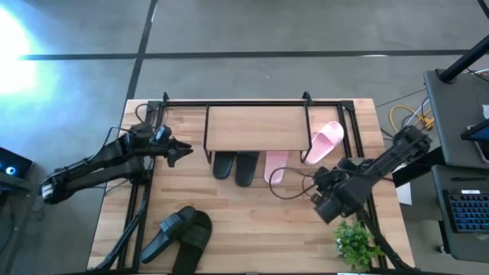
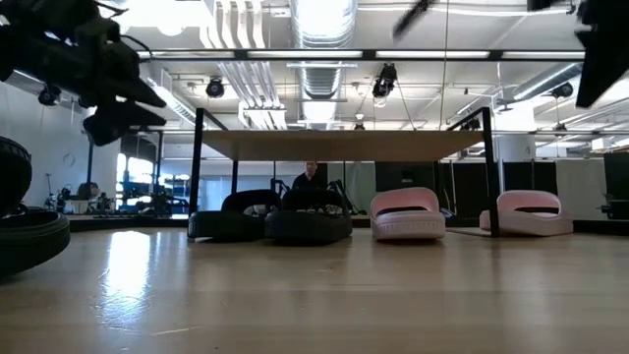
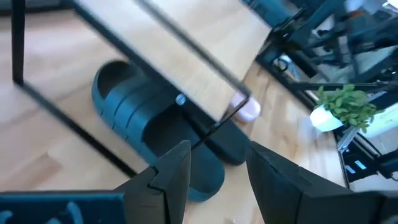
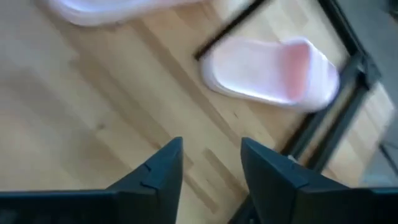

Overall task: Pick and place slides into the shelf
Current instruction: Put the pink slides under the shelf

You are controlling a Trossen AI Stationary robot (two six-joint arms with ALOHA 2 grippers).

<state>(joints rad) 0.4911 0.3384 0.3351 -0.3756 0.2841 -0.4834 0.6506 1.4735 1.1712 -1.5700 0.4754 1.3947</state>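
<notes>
The shelf [image 1: 256,126] stands at the far middle of the table on thin black legs. Under its near edge two black slides [image 1: 235,166] and one pink slide [image 1: 276,166] rest on their soles. A second pink slide [image 1: 325,143] lies slantwise on the table just right of the shelf. Two more black slides [image 1: 182,233] lie at the near left. My left gripper [image 1: 183,151] hangs open left of the shelf, above the table. My right gripper [image 4: 211,158] is open and empty above bare table, short of the second pink slide [image 4: 273,71].
A small potted plant [image 1: 355,243] stands at the near right, close to my right arm. Black frame rails [image 4: 323,130] run along the table's sides. A person [image 2: 310,177] shows in the room beyond the shelf. Bare tabletop lies between the shelf and the near edge.
</notes>
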